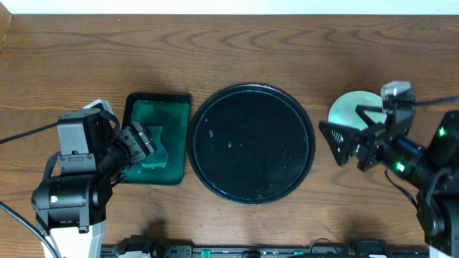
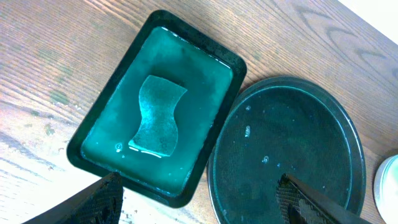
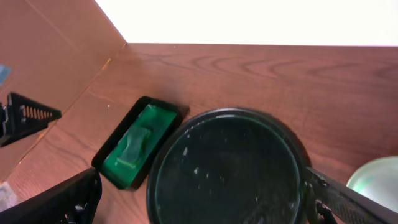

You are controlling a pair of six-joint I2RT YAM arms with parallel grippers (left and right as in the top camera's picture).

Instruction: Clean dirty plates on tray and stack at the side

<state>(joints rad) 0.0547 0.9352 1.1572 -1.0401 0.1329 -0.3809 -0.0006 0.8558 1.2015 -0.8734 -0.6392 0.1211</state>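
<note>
The large round black tray (image 1: 251, 143) sits in the middle of the table with nothing on it but a few droplets; it also shows in the left wrist view (image 2: 292, 155) and the right wrist view (image 3: 227, 168). Pale-mint plates (image 1: 350, 109) lie as a stack to the right of the tray, partly hidden by my right arm; an edge shows in the right wrist view (image 3: 376, 177) and the left wrist view (image 2: 388, 183). My left gripper (image 1: 143, 143) is open and empty over the green tray. My right gripper (image 1: 344, 140) is open and empty, between the black tray and the plates.
A dark green rectangular tray (image 1: 156, 140) with teal liquid and a green sponge (image 2: 158, 115) stands left of the black tray. A cardboard wall (image 3: 56, 56) rises at the table's left side.
</note>
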